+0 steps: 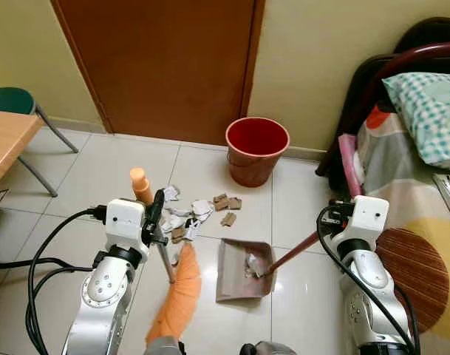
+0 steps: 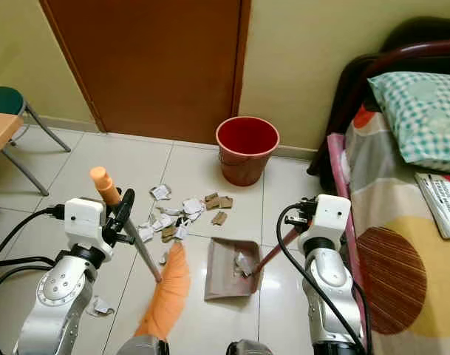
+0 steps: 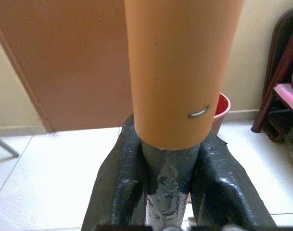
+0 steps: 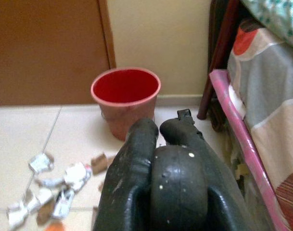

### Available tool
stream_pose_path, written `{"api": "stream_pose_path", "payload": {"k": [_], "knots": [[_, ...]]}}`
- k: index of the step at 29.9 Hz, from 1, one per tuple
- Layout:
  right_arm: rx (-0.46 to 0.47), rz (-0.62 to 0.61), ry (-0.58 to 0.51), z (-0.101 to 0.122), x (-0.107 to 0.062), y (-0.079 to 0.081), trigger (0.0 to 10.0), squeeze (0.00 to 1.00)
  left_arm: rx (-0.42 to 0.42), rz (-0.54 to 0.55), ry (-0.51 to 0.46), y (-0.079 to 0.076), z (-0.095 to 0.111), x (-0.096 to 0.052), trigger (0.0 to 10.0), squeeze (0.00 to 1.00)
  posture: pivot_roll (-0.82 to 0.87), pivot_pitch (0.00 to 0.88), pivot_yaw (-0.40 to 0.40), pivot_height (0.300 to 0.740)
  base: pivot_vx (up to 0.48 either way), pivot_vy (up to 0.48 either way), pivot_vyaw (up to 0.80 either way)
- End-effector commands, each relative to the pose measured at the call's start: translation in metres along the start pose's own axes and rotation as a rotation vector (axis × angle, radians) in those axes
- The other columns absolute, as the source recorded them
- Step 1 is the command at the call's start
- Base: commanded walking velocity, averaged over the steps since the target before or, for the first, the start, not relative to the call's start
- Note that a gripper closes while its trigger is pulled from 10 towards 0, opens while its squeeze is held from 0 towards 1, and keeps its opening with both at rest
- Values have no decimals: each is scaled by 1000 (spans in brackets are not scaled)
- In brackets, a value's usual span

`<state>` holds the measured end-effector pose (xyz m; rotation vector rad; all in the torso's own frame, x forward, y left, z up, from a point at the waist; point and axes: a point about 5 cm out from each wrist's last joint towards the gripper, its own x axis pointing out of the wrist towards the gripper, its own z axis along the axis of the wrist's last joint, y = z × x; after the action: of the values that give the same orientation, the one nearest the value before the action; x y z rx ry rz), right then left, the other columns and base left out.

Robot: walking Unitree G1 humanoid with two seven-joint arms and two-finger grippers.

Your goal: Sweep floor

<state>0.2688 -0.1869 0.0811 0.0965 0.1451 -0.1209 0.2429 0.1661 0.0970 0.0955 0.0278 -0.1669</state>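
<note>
Left eye view is taking in a tiled floor (image 1: pixel 84 177) with a brown door (image 1: pixel 165 66) closing off the far wall and a bed (image 1: pixel 424 222) with a checked pillow (image 1: pixel 431 111) running along the robot's right. A wooden table (image 1: pixel 7 140) corner and a green stool (image 1: pixel 14 100) are sitting at the left edge. A red bucket (image 1: pixel 256 150) is standing on the tiles just in front of the door frame.

Nearer, a brown dustpan (image 1: pixel 241 270) is lying flat on the floor with a few scraps inside it; its reddish handle is slanting up to the right gripper (image 4: pixel 158 144), whose fingers are pressed tight around the black grip. The broom (image 1: pixel 177 292), its orange bristles resting on the tiles just left of the dustpan, is leaning up into the left gripper (image 3: pixel 168 159), which is clamping the grey shaft just below the orange cap.

Between bucket and dustpan, torn paper and cardboard scraps (image 1: pixel 199 211) are lying scattered on the tiles, with one more scrap (image 2: pixel 99 305) lying beside the left arm.
</note>
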Motion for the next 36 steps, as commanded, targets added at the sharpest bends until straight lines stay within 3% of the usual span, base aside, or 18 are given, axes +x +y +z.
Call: {"api": "stream_pose_path", "payload": {"k": [1, 12, 21, 36], "knots": [[-2, -34, -23, 1, -4, -10, 10000, 0, 26, -6, -17, 0, 4, 2, 10000, 0, -35, 71, -26, 740, 315, 0, -800], [0, -20, -18, 0, -3, -6, 10000, 0, 21, -15, -28, -2, 6, 6, 10000, 0, -40, 77, -23, 740, 320, 0, -593], [7, -14, -17, 0, -1, -5, 10000, 0, 17, -13, -34, -2, 8, 8, 10000, 0, -38, 79, -22, 740, 320, 0, 0], [10, 28, -48, 9, 3, 1, 10000, 0, 15, -5, -52, -1, 13, 12, 10000, 0, -31, 102, -25, 740, 282, 281, 0]]}}
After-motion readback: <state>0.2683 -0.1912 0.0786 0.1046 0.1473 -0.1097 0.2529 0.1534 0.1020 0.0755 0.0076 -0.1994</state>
